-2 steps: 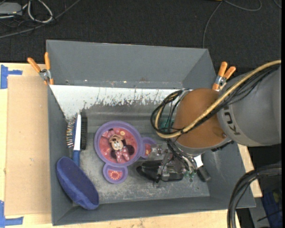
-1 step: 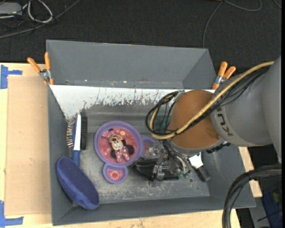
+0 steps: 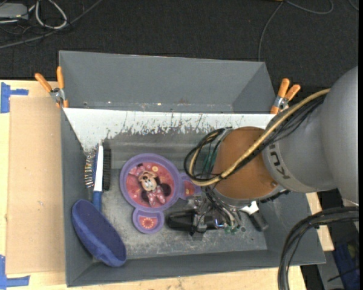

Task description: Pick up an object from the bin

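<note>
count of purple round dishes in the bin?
1. The large purple dish with a cartoon mouse lies left of centre in the bin; the small purple round toward the view's bottom is part of the same dish. The arm may hide others.

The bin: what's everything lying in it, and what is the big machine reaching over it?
Bin: one, grey metal, centre of view.
Plate: one, purple with a pink cartoon-mouse picture, middle of the floor.
Plate's small round compartment: purple with a pink centre, at the plate's near edge.
Brush: one, black bristles with a white and blue handle, along the left wall.
Oval pad: one, dark blue, near-left corner.
Black object: one, just left of the tool.
Arm: one, grey, from the right.
Wrist cover: one, orange, with cables.
Tool: one, low over the floor.
</note>
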`<state>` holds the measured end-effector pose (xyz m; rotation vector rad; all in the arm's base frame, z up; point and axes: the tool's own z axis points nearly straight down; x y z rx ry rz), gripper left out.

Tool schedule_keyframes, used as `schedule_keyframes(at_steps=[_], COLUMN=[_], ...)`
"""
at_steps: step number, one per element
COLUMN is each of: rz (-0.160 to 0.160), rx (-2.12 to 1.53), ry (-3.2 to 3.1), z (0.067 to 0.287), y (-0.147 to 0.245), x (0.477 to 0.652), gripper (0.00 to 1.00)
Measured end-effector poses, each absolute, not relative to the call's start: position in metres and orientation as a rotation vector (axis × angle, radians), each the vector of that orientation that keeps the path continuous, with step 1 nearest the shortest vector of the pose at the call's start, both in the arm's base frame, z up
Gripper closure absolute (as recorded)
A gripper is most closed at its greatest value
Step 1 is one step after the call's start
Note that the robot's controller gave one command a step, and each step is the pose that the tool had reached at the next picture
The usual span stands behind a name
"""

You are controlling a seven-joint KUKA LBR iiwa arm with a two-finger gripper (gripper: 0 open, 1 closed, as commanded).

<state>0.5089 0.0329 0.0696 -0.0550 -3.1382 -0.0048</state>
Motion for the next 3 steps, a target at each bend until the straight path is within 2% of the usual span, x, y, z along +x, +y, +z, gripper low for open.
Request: schedule_keyframes(at_steps=[1,2,3], rz=[-0.002,0.000,0.000], rx=[-0.071,-0.032,-0.031], ry=[-3.125,-3.118,-3.118], z=[0.118,0.205,0.205], y=[0.037,0.037,0.038], x=[0.507,0.503,0.503], gripper=[1.00,1.00,1.00])
